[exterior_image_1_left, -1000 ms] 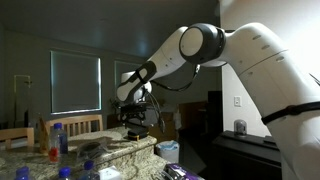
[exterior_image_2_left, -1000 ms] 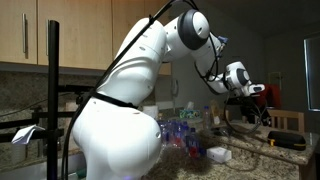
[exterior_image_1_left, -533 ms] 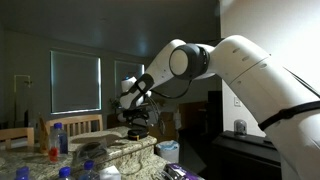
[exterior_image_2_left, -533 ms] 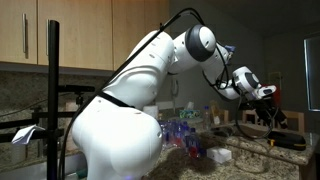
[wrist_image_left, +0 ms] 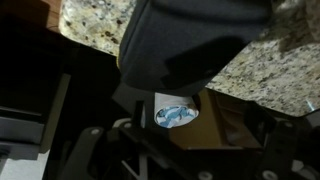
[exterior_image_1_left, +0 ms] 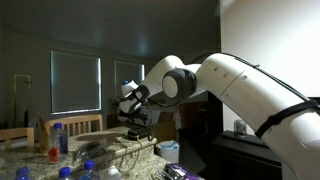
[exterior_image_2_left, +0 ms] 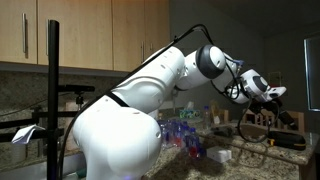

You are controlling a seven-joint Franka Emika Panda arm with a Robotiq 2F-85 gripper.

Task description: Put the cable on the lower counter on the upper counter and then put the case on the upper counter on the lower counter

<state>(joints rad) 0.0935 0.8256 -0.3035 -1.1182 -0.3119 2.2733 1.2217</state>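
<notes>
Arm (exterior_image_1_left: 250, 85) enters from the right edge and reaches to frame centre in an exterior view. Your gripper (exterior_image_1_left: 135, 120) hangs left of centre, above the far end of the granite counter (exterior_image_1_left: 120, 148).

Jaws: apart, at their widest. Nothing shows between them.

Bottles (exterior_image_1_left: 58, 138) with blue caps stand on the counter in the lower left of that frame, well apart from the gripper.

In an exterior view the gripper (exterior_image_2_left: 285, 112) sits near the right edge. Below it, at the right edge, a low dark shape (exterior_image_2_left: 290, 142) lies on the granite. It may be the case, but the frame is too dim for you to be sure.

Wrist view: speckled granite (wrist_image_left: 90, 25) in the upper left and again at right. A blurred dark grey rounded shape (wrist_image_left: 190, 45) fills the upper centre; you cannot tell whether it is the case or part of the gripper. Just under it is a small round pale-blue thing (wrist_image_left: 175, 116). The lower half of the frame is dark.

Cable: a black one runs along the arm in the exterior views. Which counter level the gripper is over cannot be told.
</notes>
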